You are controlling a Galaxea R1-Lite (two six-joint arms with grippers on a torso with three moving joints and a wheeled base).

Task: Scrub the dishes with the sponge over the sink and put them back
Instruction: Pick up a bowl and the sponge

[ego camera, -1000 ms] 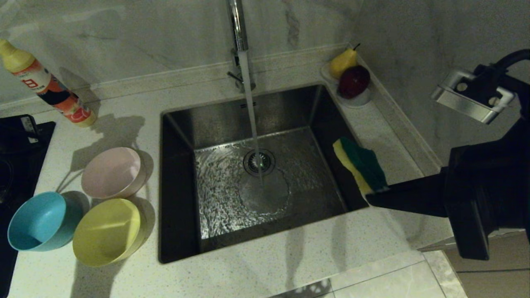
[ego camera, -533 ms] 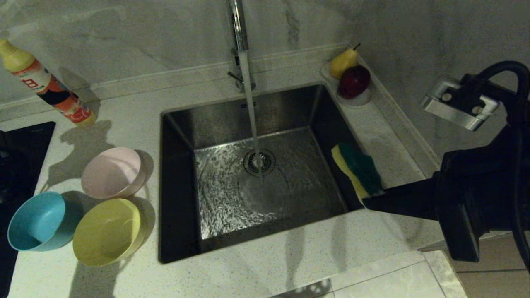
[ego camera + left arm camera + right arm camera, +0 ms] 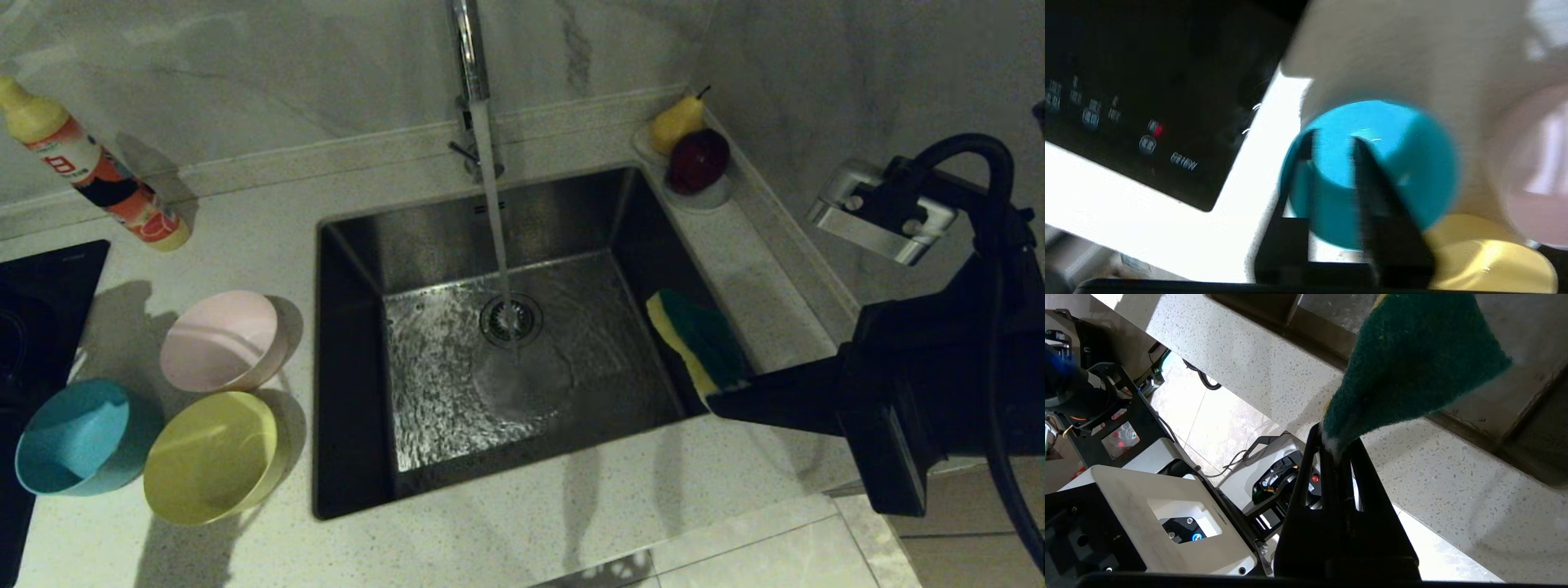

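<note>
Countertop left of the sink (image 3: 359,245): left gripper (image 3: 1331,143), jaws slightly spread, nears the blue bowl from above; right gripper (image 3: 1337,451) pinches the sponge (image 3: 1412,367).

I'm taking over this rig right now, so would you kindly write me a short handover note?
Right gripper: shut on the sponge, held at the sink's right edge.
Left gripper: fingers apart, nearing the blue bowl; nothing held.
Blue, yellow and pink bowls sit on the counter left of the sink. Water runs from the tap.
Done: sponge picked up.
Left: lift each bowl, scrub it over the sink, set it back. I can't tell whether any bowl is already scrubbed.
</note>
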